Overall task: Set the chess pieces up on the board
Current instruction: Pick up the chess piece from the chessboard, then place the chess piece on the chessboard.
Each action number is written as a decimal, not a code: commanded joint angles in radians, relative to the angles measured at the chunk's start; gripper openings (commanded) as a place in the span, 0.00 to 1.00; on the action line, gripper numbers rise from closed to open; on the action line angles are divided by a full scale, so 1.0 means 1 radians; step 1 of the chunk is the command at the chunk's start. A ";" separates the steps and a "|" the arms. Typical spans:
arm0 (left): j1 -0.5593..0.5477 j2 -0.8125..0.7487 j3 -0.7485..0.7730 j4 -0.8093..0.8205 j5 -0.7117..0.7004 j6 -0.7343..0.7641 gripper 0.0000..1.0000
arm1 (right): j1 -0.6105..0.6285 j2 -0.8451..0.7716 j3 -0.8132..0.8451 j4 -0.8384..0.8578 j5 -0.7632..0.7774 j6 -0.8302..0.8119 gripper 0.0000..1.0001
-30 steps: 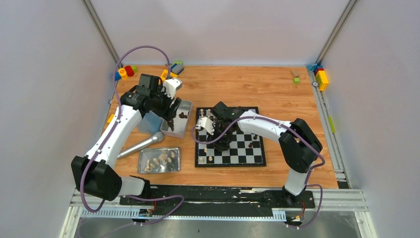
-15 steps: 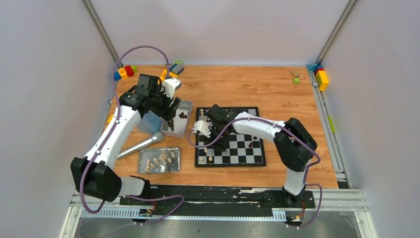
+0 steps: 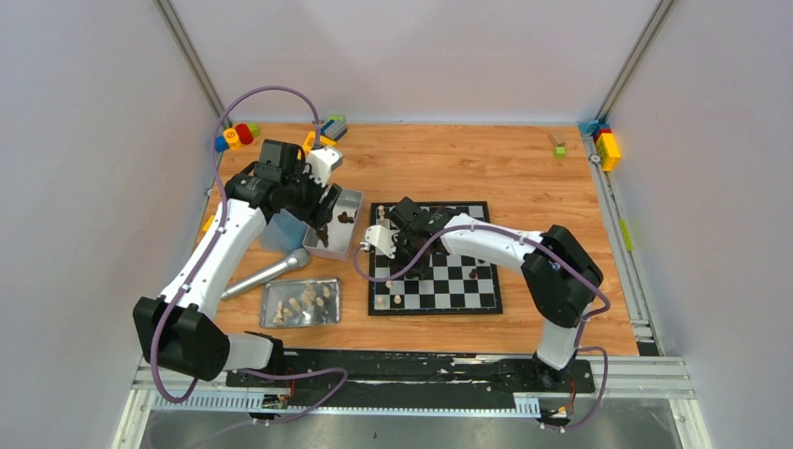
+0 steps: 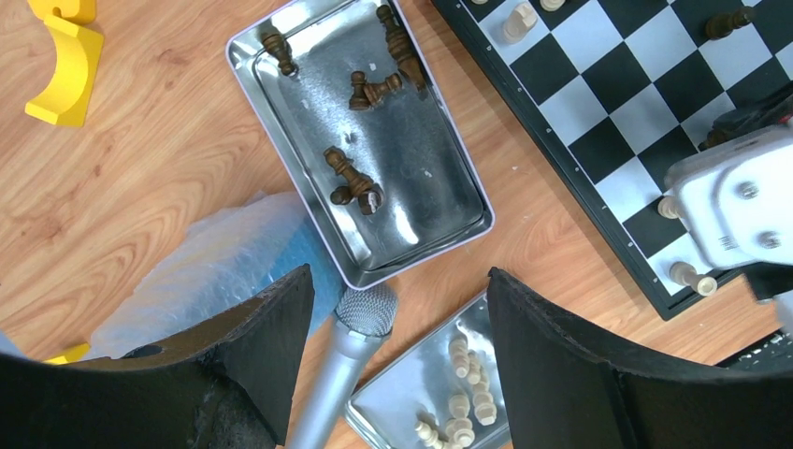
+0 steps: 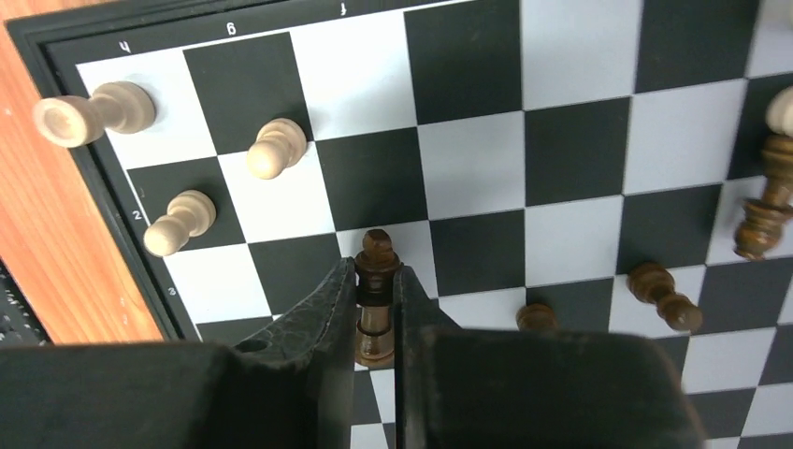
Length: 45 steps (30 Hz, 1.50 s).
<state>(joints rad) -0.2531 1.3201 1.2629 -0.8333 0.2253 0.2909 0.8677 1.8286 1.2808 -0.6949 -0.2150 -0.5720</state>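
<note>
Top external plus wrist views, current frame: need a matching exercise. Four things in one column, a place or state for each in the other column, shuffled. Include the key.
Column 1
1. microphone
2. tall dark piece
3. far tray
4. near tray

Column 2
A. holds pale pieces
B. holds dark pieces
C. clamped between the right jaws
D. lying flat, head between the trays

Pairs: 1-D, 2-C, 3-B, 4-A
</note>
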 commanded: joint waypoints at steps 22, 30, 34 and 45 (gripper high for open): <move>0.009 -0.021 -0.091 0.182 0.159 0.045 0.75 | -0.228 -0.326 -0.794 1.510 -0.657 0.327 0.03; 0.009 0.006 -0.094 0.172 0.175 0.047 0.74 | -0.247 -0.234 -0.933 1.864 -0.661 0.402 0.07; 0.009 0.020 -0.089 0.172 0.176 0.052 0.74 | -0.267 -0.171 -0.994 2.027 -0.662 0.432 0.09; 0.009 0.023 -0.102 0.182 0.173 0.058 0.73 | -0.296 -0.093 -1.063 2.303 -0.679 0.495 0.40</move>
<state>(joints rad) -0.2523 1.3460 1.1698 -0.6865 0.3836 0.3286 0.5846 1.7489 0.2237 1.4410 -0.8661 -0.1104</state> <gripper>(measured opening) 0.731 0.355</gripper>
